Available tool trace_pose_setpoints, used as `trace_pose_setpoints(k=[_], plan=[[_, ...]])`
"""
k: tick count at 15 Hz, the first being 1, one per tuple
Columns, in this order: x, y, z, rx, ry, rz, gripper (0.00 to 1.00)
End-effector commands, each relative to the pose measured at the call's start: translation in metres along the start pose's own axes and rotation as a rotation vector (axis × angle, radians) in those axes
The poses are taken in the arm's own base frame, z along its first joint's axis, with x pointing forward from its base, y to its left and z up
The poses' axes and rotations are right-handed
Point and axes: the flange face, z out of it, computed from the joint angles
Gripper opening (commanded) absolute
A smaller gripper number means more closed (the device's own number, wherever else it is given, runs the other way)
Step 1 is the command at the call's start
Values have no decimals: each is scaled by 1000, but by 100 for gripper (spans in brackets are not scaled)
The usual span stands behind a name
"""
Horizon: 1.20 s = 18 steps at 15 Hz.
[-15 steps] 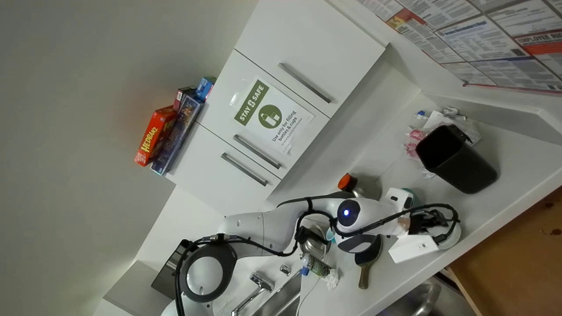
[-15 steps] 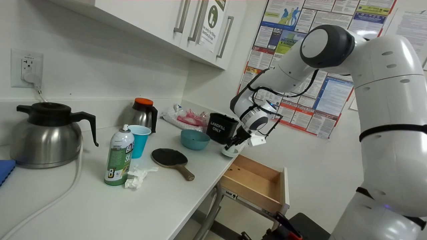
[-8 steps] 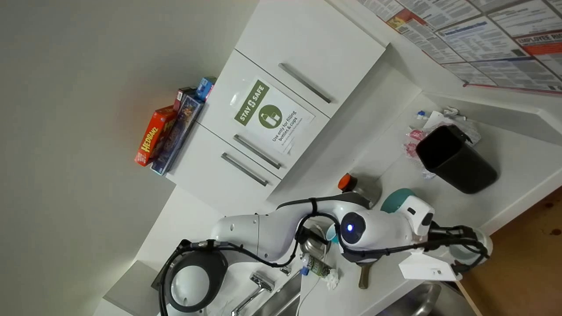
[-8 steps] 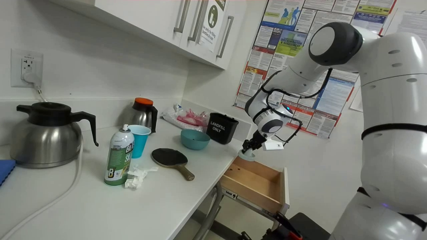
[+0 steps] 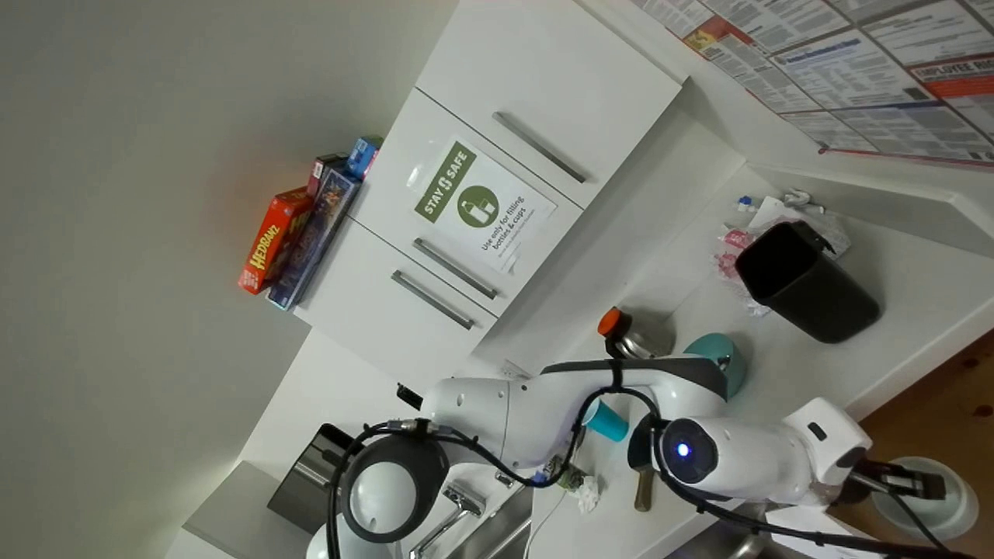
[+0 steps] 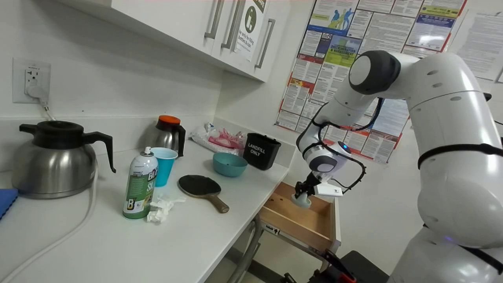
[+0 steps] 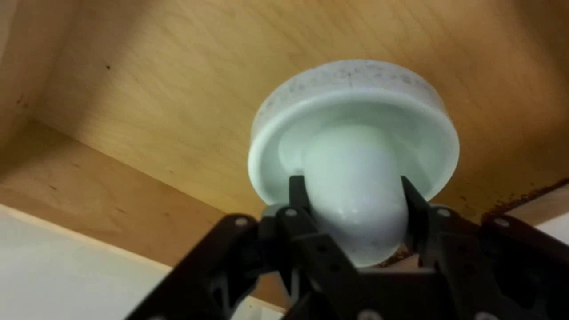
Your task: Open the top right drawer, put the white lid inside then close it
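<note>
The white lid [image 7: 351, 151] is round with a thick rounded knob; it also shows in both exterior views [image 5: 959, 508] [image 6: 301, 201]. My gripper [image 7: 350, 182] is shut on the knob, one black finger on each side. It also shows in an exterior view [image 6: 302, 190]. The top right drawer [image 6: 314, 216] is pulled open, with a wood-brown inside and a white front. Its floor shows behind the lid in the wrist view [image 7: 169, 102]. The lid hangs tilted over the drawer's inside; its height above the floor is hard to tell.
The white counter [image 6: 251, 192] edge runs beside the drawer. On it stand a black bin [image 6: 261, 151], a teal bowl [image 6: 230, 165], a paddle [image 6: 200, 185], a blue cup [image 6: 164, 169] and a spray can [image 6: 140, 188]. A metal leg [image 6: 251, 251] stands below.
My gripper has carried the lid from above the counter, past its edge, to over the open drawer, and lower. The drawer and counter objects have not moved.
</note>
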Motion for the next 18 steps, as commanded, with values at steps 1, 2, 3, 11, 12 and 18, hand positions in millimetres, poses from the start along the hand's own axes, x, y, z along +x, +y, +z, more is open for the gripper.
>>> trace_pose_setpoints(k=[1,2,3,11,12,18], plan=[[-1,6,44,-42,6,42,24],[-2,7,57,-49,9,55,24],[-1,7,67,-51,16,65,24],[8,-6,117,-68,88,73,74],[9,-7,114,-66,95,66,76],[13,0,38,-56,123,19,100]])
